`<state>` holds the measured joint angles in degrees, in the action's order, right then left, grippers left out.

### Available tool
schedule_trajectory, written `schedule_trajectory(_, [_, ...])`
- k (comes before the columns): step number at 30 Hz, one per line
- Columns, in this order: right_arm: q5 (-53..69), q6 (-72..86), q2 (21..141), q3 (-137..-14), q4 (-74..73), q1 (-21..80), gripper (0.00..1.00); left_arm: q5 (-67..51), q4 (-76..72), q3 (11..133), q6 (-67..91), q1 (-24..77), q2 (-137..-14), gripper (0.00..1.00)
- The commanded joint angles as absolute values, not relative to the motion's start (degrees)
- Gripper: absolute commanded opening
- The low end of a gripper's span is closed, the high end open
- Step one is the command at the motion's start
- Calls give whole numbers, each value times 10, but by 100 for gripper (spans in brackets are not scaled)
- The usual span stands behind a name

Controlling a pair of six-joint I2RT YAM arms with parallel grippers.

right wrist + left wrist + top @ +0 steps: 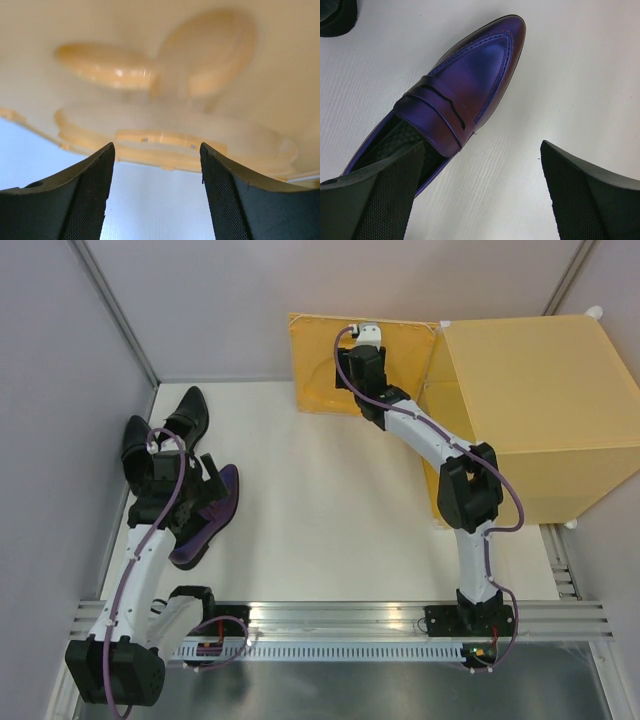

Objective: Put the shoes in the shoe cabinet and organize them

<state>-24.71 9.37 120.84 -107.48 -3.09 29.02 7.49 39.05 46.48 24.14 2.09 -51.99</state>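
Your shoe cabinet (530, 410) is at table's (330, 520) far-right corner, door (320, 370) open w/ right gripper (157, 150) part-open beside it, gripping nothing, so it may swing shut; glossy purple shoe (465, 95) near left edge, under wide-open empty left gripper (481, 150), could slip.

White table (330, 495); grey walls (55, 390); metal rail (340, 616)

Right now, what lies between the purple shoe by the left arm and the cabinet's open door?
Nothing. In the top external view, only bare white table separates the purple shoe from the door.
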Motion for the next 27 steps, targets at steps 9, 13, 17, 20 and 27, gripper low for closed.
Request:
schedule_trajectory(9, [-181,139,1058,-920,-22,288,74,111,437,472,329,18,-571,100])
schedule_trajectory(13, [-129,152,980,-817,-30,288,74,149,435,454,395,16,-579,98])
schedule_trajectory(17, [-81,168,898,-721,-18,289,74,186,421,445,432,13,-594,91])
schedule_trajectory(20, [-46,182,846,-653,-5,290,74,207,407,446,440,11,-628,84])
schedule_trajectory(27, [-37,178,780,-574,13,293,74,143,340,453,411,13,-692,28])
